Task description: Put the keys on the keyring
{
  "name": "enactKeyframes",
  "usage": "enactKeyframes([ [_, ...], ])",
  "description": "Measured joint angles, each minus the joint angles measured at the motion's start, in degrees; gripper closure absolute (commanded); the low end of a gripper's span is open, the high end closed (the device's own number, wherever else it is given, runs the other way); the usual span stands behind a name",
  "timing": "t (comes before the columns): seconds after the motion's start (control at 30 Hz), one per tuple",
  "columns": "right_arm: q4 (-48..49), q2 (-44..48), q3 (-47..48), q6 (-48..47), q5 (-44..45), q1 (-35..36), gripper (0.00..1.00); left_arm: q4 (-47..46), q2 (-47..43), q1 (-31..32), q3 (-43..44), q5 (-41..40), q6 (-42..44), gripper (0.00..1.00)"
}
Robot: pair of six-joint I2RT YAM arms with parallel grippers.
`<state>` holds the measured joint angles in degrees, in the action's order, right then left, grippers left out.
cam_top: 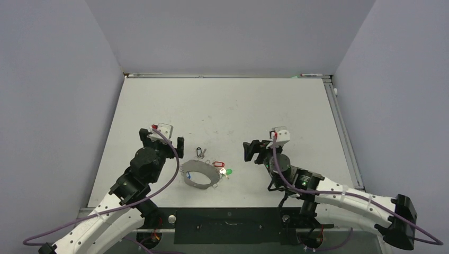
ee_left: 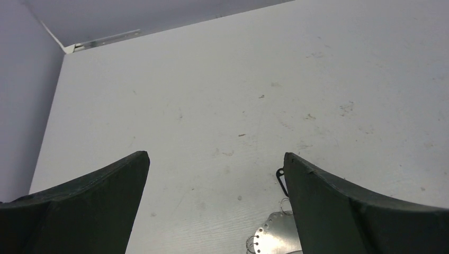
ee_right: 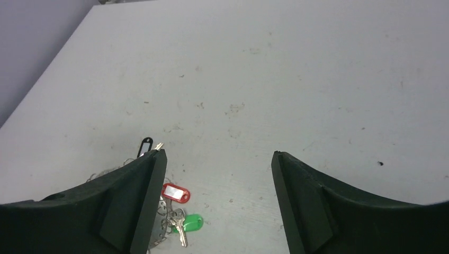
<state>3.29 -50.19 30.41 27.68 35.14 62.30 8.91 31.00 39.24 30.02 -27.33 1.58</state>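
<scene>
The keyring (cam_top: 200, 178), a silver-grey oval with tiny split rings along its rim, lies flat on the table between the arms. A red-tagged key (cam_top: 218, 164) and a green-tagged key (cam_top: 228, 171) lie at its right rim, and a small blue tag (cam_top: 188, 174) at its left rim. A black-tagged key (cam_top: 199, 152) lies just beyond it. My left gripper (cam_top: 162, 140) is open and empty, left of the ring; its edge (ee_left: 272, 235) shows beside my right finger (ee_left: 328, 211). My right gripper (ee_right: 218, 153) is open and empty. The red tag (ee_right: 176, 192) and green tag (ee_right: 191, 223) lie beside its left finger (ee_right: 132, 206).
The white table (cam_top: 227, 106) is walled by grey panels at the back and both sides, with a metal strip (cam_top: 159, 75) along the far edge. The black arm-mount bar (cam_top: 227, 225) runs along the near edge.
</scene>
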Motion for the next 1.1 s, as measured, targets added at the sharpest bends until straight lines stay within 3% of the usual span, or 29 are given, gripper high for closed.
enactKeyframes([
  [0.1,-2.3,7.3,-0.2,1.8,3.7,0.0,0.14,0.1,-1.2,-0.5,0.0,-3.5,-0.3,0.04],
  [0.43,-9.7,28.4,-3.3,5.7,9.9,0.0,0.13,0.0,-5.1,-0.7,0.0,-7.0,-0.4,0.04],
  [1.1,-15.3,29.6,-2.7,4.7,15.6,0.0,0.13,0.0,-9.5,-1.1,0.0,-3.7,-0.4,0.04],
])
